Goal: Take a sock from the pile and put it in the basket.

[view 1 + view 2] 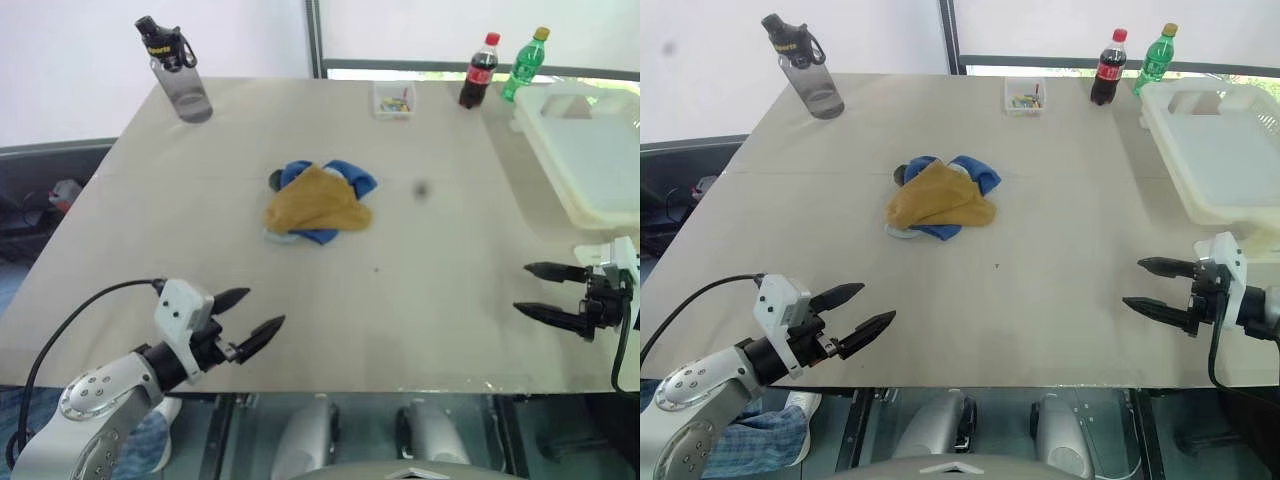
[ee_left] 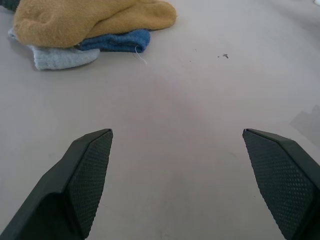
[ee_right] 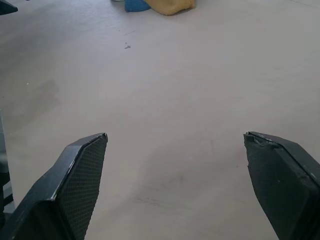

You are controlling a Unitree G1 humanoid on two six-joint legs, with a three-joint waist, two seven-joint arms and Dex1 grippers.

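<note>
The pile (image 1: 318, 203) of socks lies in the middle of the table, a mustard-brown sock on top of bright blue ones and a light grey one peeking out underneath (image 2: 60, 58). The basket (image 1: 590, 150), a whitish plastic tub, stands at the far right edge of the table. My left gripper (image 1: 258, 312) hovers open over the near left edge, well short of the pile, with nothing between its fingers. Over the near right part of the table my right gripper (image 1: 528, 290) is open and empty too, in front of the basket.
A dark-capped water bottle (image 1: 178, 72) stands at the far left corner. At the back are a small clear box (image 1: 394, 100) of coloured bits, a cola bottle (image 1: 479, 71) and a green bottle (image 1: 524, 63). Bare tabletop (image 1: 420, 280) lies between the grippers and the pile.
</note>
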